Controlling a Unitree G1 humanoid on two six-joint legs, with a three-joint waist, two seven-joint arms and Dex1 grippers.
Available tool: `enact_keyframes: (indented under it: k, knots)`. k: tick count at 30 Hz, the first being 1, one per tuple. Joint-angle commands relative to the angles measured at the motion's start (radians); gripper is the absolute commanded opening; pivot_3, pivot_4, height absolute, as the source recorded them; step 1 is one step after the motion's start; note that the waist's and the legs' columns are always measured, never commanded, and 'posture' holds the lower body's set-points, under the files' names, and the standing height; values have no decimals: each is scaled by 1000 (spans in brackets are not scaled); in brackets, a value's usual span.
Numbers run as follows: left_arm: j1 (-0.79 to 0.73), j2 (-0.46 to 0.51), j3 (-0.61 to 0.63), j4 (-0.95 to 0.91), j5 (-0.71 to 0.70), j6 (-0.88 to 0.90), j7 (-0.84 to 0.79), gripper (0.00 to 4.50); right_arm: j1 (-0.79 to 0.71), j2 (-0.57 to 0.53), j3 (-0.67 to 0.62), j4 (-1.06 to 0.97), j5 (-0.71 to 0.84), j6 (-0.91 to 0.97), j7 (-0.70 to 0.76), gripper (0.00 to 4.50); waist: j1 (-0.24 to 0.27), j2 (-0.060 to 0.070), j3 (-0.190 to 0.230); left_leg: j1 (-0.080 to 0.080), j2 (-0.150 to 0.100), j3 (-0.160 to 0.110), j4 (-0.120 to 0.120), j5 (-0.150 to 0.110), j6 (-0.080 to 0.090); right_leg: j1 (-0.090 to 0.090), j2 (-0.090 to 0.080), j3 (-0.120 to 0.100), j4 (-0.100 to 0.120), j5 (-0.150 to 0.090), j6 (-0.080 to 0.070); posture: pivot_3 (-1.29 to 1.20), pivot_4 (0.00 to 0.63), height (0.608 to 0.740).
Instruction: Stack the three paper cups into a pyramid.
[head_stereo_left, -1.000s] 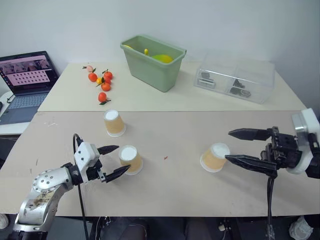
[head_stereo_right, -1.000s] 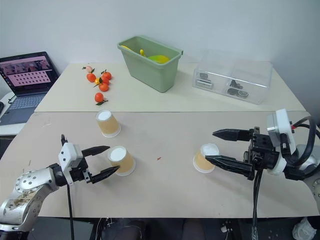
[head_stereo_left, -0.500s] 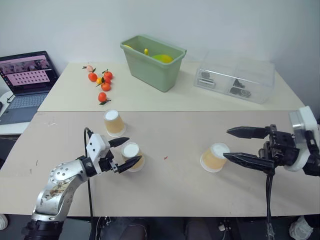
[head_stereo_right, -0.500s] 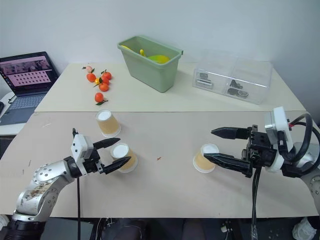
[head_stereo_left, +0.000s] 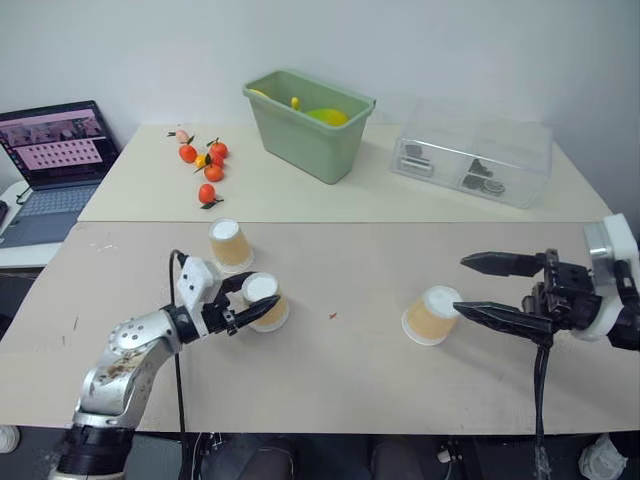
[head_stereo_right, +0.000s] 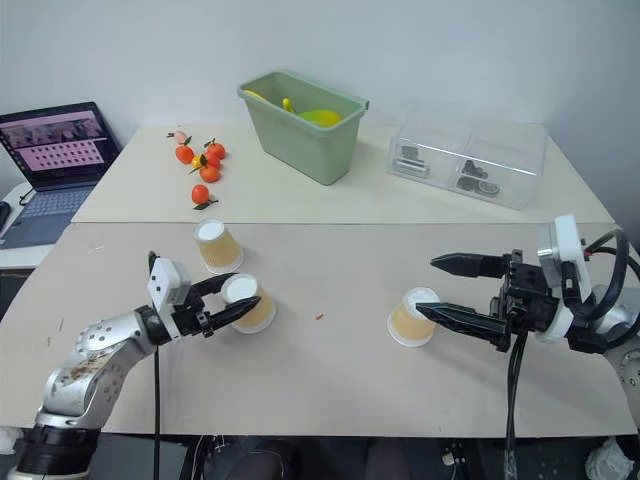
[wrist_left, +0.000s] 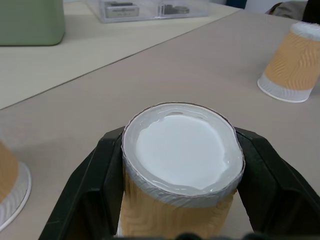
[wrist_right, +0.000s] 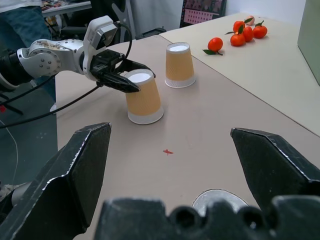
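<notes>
Three tan paper cups stand upside down on the table. My left gripper is shut on the near-left paper cup, with its black fingers pressed against both sides just under the white bottom. A second cup stands free just behind it. The third cup is on the right. My right gripper is open and level beside this cup, its near fingertip close to the cup's top. That cup's rim shows low between the right fingers.
A green bin and a clear plastic box stand at the back of the table. Several tangerines lie at the back left. A laptop sits off the table's left side. A small red mark is mid-table.
My left gripper has moved forward and to the right around the near-left cup and closed on it. The right gripper has stayed open and in place.
</notes>
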Motion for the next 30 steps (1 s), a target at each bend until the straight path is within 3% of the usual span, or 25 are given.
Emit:
enact_keyframes:
  k: [1, 9, 27, 29, 30]
  knots:
    - [-115, -18, -35, 31, -44, 35, -59, 2592, -14, 2, -13, -10, -5, -32, 9, 4500, 0, 0, 0, 0, 0, 0, 0, 0, 0, 0, 0, 0, 0, 0, 0, 0, 150, 738]
    - [-341, -92, -172, 197, 19, 21, -159, 2592, 21, 13, -52, -47, 1, -25, -20, 4500, -4, 0, 0, 0, -1, 0, 1, 0, 0, 0, 0, 0, 0, 1, 1, 0, 150, 738]
    - [-433, -240, -244, 416, 128, -104, -210, 2592, 34, 4, -66, -127, 73, 14, -129, 4500, -1, -1, 0, -1, -1, 0, 2, 1, -1, 1, 0, 0, -1, 1, 1, 0, 150, 738]
    - [-455, -263, -240, 471, 146, -132, -198, 3600, 26, 1, -64, -124, 75, 14, -133, 4500, -2, -1, 0, -1, -1, 0, 2, 1, -1, 1, 0, 0, -1, 1, 1, 0, 150, 738]
    - [-465, -275, -233, 491, 146, -137, -191, 3739, 24, 0, -64, -124, 77, 14, -135, 4500, 0, -1, 0, -1, -1, 0, 2, 1, -1, 1, 0, 0, -1, 1, 1, 0, 150, 738]
